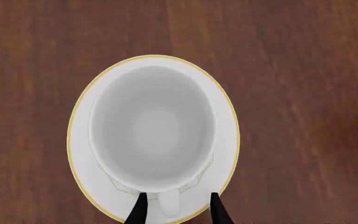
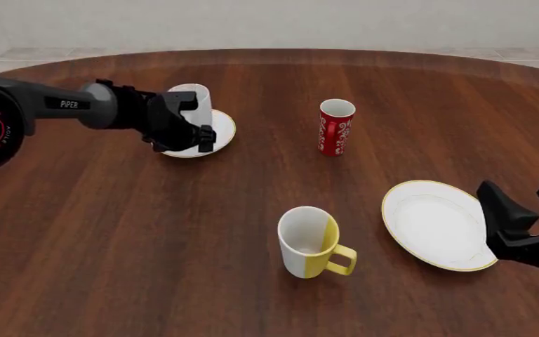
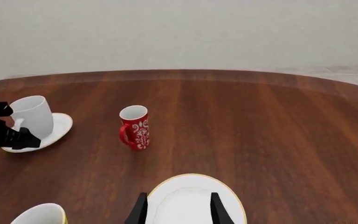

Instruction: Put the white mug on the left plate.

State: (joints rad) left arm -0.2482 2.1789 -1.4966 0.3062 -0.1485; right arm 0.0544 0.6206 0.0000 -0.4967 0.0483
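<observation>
The white mug [image 1: 153,126] stands upright on the left plate [image 1: 84,154], a small white plate with a thin gold rim. In the front view the mug [image 2: 193,98] and plate [image 2: 222,130] sit at the far left of the table. My left gripper [image 1: 177,212] is open, its two black fingers on either side of the mug's handle [image 1: 169,203] with a gap on each side. From the front, the left gripper [image 2: 199,137] is at the plate's near edge. My right gripper [image 2: 527,200] is open and empty at the near right.
A red patterned cup [image 2: 336,126] stands at mid-table. A white-and-yellow mug [image 2: 309,242] stands near the front centre. The larger white plate [image 2: 434,225] lies at the right, under the right gripper [image 3: 179,212].
</observation>
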